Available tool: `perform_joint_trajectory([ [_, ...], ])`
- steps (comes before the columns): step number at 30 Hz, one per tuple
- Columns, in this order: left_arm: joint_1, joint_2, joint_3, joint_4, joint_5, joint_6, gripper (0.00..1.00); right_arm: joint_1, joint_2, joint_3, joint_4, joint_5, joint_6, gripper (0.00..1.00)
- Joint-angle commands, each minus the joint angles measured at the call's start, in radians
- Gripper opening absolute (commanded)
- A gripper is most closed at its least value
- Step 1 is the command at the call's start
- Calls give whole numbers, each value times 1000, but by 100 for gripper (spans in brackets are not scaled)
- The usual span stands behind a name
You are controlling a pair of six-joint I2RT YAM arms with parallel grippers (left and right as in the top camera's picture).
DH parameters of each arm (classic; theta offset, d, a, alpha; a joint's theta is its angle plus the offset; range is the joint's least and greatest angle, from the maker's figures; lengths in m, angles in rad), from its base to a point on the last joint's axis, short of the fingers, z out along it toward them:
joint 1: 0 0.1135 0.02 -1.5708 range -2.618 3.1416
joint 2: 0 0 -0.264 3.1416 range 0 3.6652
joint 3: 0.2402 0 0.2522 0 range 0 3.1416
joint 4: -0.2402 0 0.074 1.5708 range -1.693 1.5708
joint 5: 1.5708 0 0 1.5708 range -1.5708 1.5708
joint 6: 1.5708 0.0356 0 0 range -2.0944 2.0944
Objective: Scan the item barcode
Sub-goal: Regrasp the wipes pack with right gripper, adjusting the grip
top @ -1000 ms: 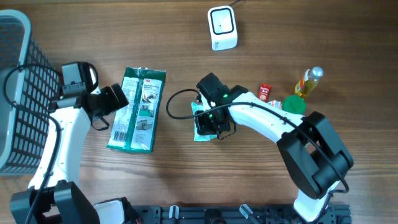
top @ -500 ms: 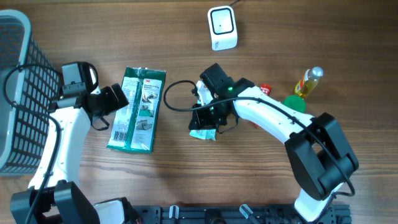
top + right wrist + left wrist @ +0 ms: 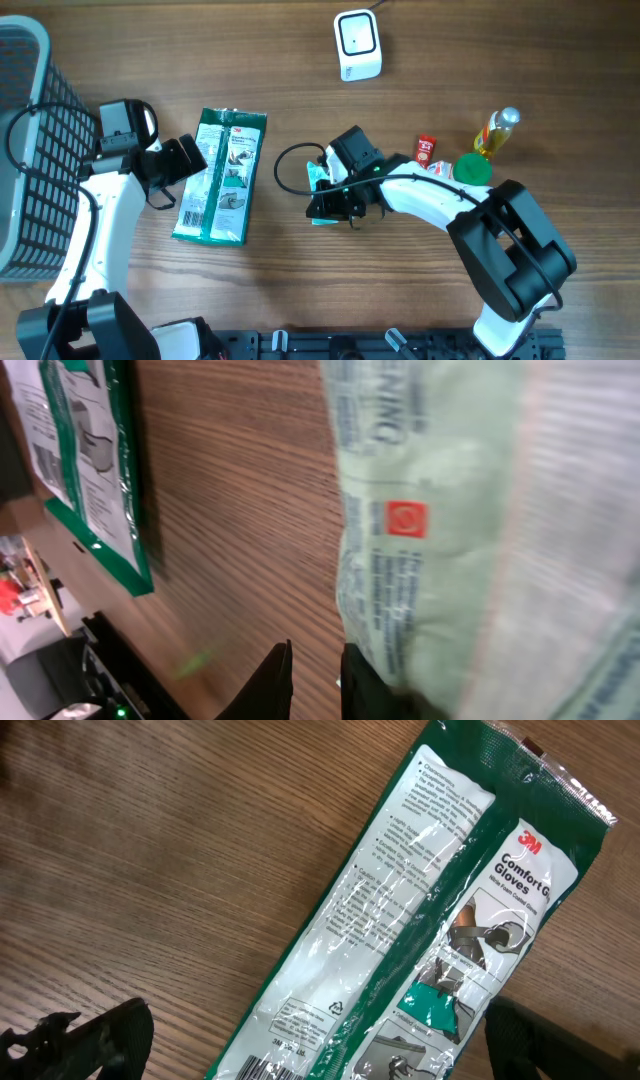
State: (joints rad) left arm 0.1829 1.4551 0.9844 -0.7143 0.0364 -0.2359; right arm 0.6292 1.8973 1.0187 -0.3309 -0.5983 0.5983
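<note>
The right hand [image 3: 332, 200] is beside a pale green packet [image 3: 318, 179] near the middle of the bench [image 3: 300, 285], well apart from the white scanner [image 3: 357, 44] at the far edge. The left hand [image 3: 198, 160] is hovering with its jaws wide open, over the edge of a green glove pack [image 3: 222, 176] lying flat.

Overhead view: looks straight down from high above the brown wooden table [image 3: 300, 60] and takes in the whole workspace. Left wrist view: faces down, close over the green-and-white plastic glove packet [image 3: 420, 920]. Right wrist view: very close to a pale green plastic pouch [image 3: 440, 530]. The glove packet appears in all three views.
</note>
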Motion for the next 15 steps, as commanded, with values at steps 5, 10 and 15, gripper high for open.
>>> perform_joint_trajectory([
  [5, -3, 2, -4, 0, 8, 20, 100, -11, -141, 177, -116, -2, -87, 27],
  [10, -3, 2, -4, 0, 8, 20, 100, -14, -212, 178, -261, 359, -101, 51],
  [15, -3, 2, -4, 0, 8, 20, 100, -20, -178, 135, -320, 564, -101, 57],
])
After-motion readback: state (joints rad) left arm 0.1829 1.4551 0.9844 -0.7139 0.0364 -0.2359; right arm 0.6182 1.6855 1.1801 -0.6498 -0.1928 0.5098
